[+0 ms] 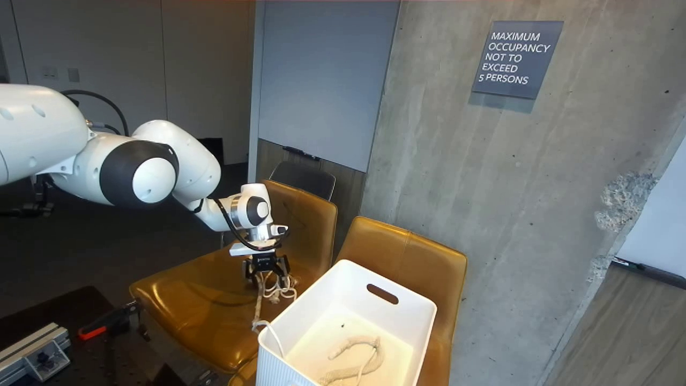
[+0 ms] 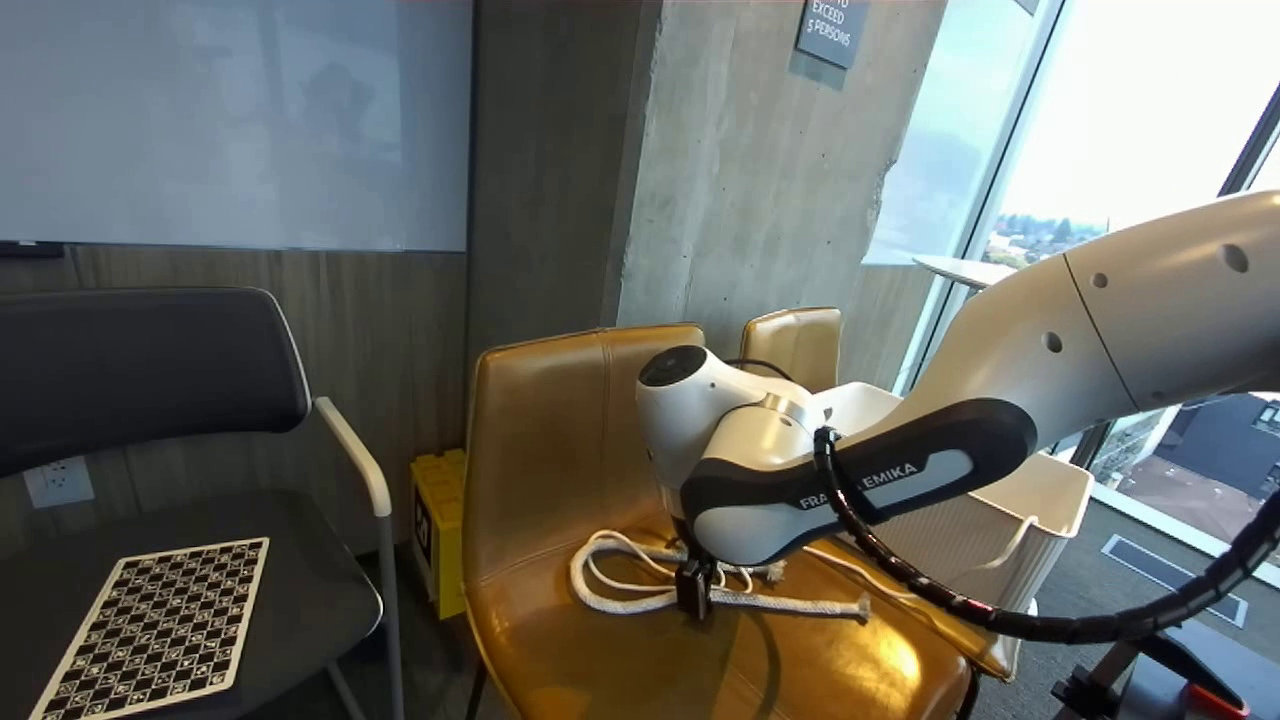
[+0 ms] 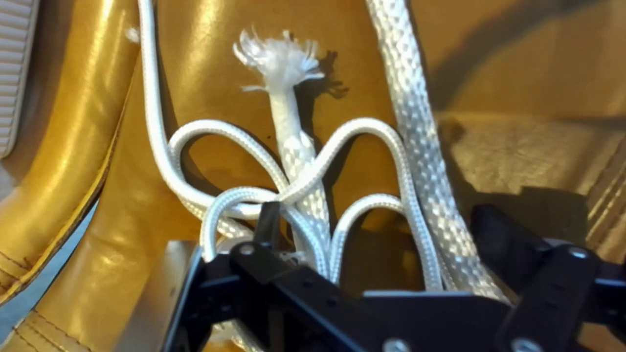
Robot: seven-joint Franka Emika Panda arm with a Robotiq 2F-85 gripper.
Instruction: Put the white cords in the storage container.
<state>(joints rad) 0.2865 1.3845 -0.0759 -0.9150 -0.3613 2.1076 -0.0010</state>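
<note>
One thick cord (image 1: 370, 341) already in bin (image 1: 348, 289) near gripper (image 1: 268, 280), ext. view; thin cord (image 1: 277, 341) crosses its rim. Ext. view: other cords (image 2: 790, 605) on chair seat (image 2: 820, 670), under & around gripper. Wrist view: fingers (image 3: 268, 227) wide apart, loops (image 3: 364, 125) betw. them, some outside; no hold seen. Step, est.: lining up grasp. Next req'd: close on most loops, lift, carry to bin.

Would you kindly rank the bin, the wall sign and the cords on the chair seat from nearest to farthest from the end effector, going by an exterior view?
1. The cords: right at the end effector.
2. The bin: alongside, toward the picture's right.
3. The wall sign: high up, well beyond the bin.
</note>
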